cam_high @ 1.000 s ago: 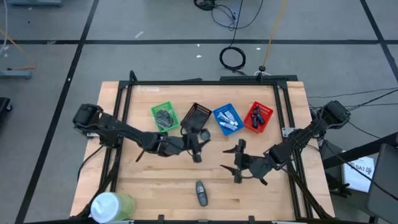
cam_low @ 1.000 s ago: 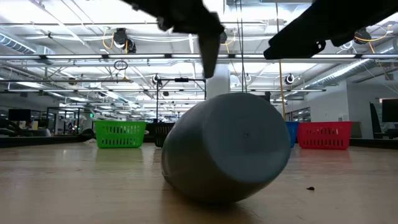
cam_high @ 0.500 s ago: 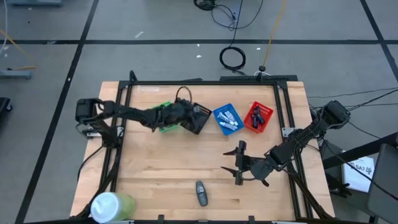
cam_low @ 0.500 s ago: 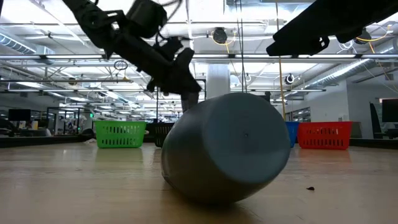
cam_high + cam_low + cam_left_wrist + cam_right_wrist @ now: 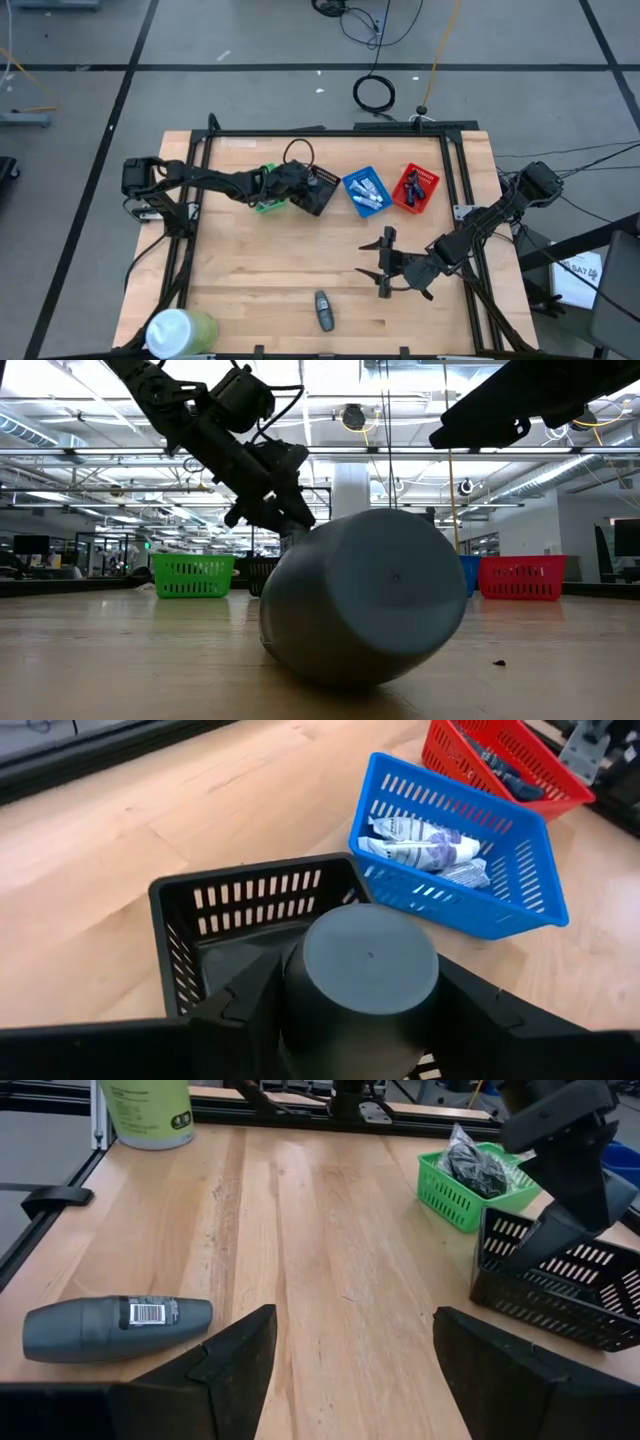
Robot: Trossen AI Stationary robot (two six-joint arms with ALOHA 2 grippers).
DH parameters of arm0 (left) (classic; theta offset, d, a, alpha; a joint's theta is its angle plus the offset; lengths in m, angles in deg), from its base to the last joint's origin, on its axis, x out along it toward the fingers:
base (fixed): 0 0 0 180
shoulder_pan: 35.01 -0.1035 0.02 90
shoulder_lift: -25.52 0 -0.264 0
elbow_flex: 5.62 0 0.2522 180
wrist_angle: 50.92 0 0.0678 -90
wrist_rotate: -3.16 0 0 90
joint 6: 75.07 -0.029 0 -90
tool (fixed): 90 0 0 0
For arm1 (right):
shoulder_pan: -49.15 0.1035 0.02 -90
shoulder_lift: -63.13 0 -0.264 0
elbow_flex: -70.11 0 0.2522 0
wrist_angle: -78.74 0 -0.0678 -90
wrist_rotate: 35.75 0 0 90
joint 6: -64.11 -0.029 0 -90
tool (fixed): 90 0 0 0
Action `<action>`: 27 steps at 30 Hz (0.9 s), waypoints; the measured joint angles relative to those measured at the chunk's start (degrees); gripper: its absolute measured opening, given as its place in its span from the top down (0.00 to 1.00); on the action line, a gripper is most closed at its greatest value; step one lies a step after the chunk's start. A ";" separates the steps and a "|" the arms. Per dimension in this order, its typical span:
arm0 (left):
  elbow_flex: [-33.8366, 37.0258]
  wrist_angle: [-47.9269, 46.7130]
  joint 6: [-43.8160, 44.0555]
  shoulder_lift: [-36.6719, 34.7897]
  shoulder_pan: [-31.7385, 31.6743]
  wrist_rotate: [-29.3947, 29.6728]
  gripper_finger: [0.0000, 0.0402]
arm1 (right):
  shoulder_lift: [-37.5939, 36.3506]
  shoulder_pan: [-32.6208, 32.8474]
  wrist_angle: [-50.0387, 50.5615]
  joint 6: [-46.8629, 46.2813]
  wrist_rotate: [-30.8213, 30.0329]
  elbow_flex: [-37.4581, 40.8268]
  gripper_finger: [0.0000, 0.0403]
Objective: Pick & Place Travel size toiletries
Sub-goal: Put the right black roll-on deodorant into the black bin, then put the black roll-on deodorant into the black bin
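Observation:
A grey oval bottle (image 5: 360,982) sits in my left gripper (image 5: 360,1020), which hangs over the black basket (image 5: 250,915) at the table's far side; the gripper (image 5: 300,184) is shut on it. A second grey bottle (image 5: 322,310) lies on its side near the table's near edge, large in the low view (image 5: 360,595). My right gripper (image 5: 384,266) is open above bare table to the right of that bottle (image 5: 115,1327) and touches nothing. Dark bundles (image 5: 478,1168) fill the green basket. My left gripper pinches the grey bottle between its two fingers (image 5: 245,1005), one on each side of the body (image 5: 300,990). The bottle's round flat end (image 5: 370,955) faces the wrist camera. The fingers slant down from the table's left. The bottle is lifted clear, over the black basket's opening.
Green (image 5: 262,196), black (image 5: 318,190), blue (image 5: 365,191) and red (image 5: 416,188) baskets stand in a row along the far side. White-silver tubes (image 5: 420,850) lie in the blue basket. The large white-and-green cylinder (image 5: 178,330) stands at the near left corner. Bare wood lies mid-table.
My left gripper has moved from the table's middle toward the far edge and a little left, carrying the grey bottle, and now hangs over the black basket. In the last half second it has barely shifted. The bottle on the table has stayed put.

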State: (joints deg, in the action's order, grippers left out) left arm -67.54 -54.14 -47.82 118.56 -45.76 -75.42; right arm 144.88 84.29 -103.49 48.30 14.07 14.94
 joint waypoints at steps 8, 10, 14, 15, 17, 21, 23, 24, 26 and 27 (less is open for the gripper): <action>-0.04 0.02 -1.44 0.00 -0.07 0.43 0.08 | 0.00 0.00 0.02 0.00 -0.02 0.00 0.37; -0.04 0.07 -2.91 0.00 -0.04 0.57 0.04 | 0.00 0.00 0.02 0.00 -0.02 0.00 0.37; -0.04 1.48 -5.28 -0.16 -0.07 0.25 0.12 | 0.00 0.00 0.02 0.00 -0.02 0.00 0.37; -0.04 1.52 -5.47 -0.71 -0.07 -0.26 0.14 | 0.00 0.00 0.02 0.00 -0.02 0.00 0.37; -0.04 1.72 -4.26 -2.12 0.06 -2.73 0.19 | 0.00 0.00 0.01 -0.01 -0.02 0.00 0.37; -0.04 1.64 -5.51 -5.48 2.78 -8.34 0.25 | 0.00 0.17 -1.88 -1.06 2.13 0.00 0.37; -0.04 2.48 -7.67 -7.21 5.86 -8.31 0.27 | 0.00 0.17 -4.03 -1.11 5.45 0.00 0.37; -0.04 3.18 -8.97 -7.99 7.54 -8.15 0.28 | 0.00 0.19 -5.29 -1.22 7.11 0.00 0.37; -0.04 4.75 -11.49 -9.42 11.25 -7.98 0.29 | 0.00 0.30 -7.22 -1.55 9.76 0.00 0.37; -0.04 5.36 -12.49 -9.78 13.28 -8.28 0.30 | 0.02 0.40 -7.95 -1.54 10.72 0.00 0.37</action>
State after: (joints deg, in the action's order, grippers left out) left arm -67.58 -48.78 -60.31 108.78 -32.47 -83.70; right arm 144.90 84.69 -111.44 46.75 24.79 14.94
